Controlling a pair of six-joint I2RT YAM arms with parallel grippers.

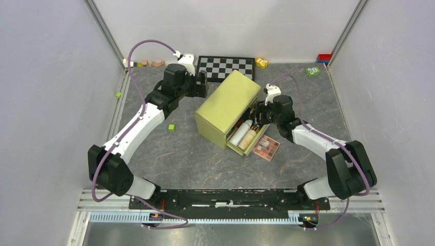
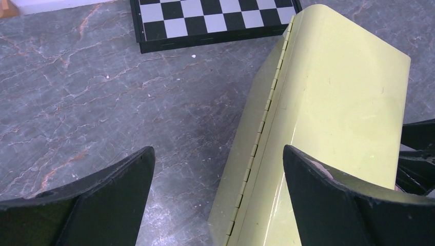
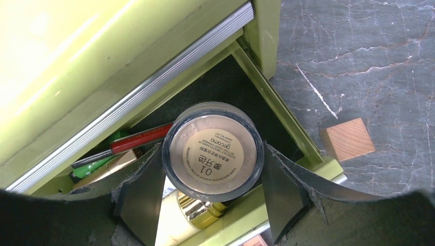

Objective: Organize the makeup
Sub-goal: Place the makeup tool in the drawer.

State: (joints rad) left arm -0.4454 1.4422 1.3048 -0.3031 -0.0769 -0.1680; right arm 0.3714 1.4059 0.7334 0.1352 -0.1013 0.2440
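Right gripper (image 3: pixel 213 177) clasps a round peach compact (image 3: pixel 213 151) over the open green case (image 3: pixel 77 61) | left gripper (image 2: pixel 218 154) gapes wide, empty, above the case's hinged edge

Gold-capped bottle (image 3: pixel 197 212) partly in view below compact (image 3: pixel 213 151), chequered board (image 2: pixel 205 20) cut off

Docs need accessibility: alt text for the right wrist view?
The right gripper clamps a round peach compact over the open yellow-green case, which holds a red pencil and a gold-capped bottle. A wooden cube lies on the grey table beside it.
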